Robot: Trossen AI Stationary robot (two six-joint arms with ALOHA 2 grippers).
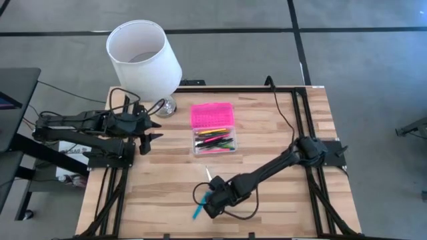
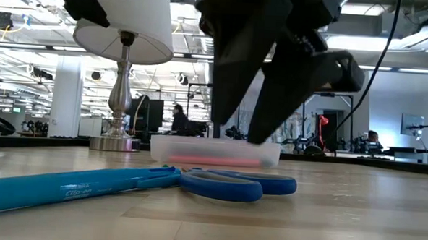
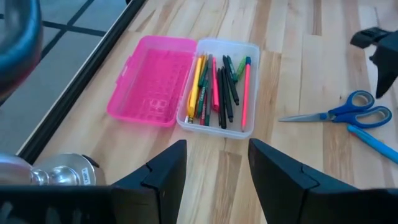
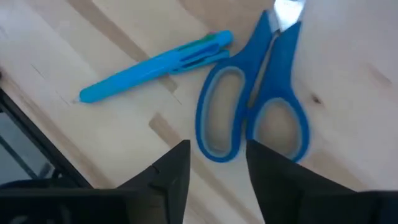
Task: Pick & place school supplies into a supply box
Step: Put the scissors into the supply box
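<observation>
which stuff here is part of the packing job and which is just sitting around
Job:
- box, open, pens inside
- pink lid, folded back
- scissors, on the table
- blue pen, beside the scissors
- right gripper, open over the scissors

Just there:
- lamp
- left gripper, waiting by the lamp

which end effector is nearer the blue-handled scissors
Right. The right end effector hovers directly over the blue-handled metal scissors, fingers apart. The left end effector waits across the table, beyond the clear plastic box.

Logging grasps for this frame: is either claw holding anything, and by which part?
Nothing is held. The right claw hangs open over the scissors' handles; the left claw waits open near the lamp.
</observation>
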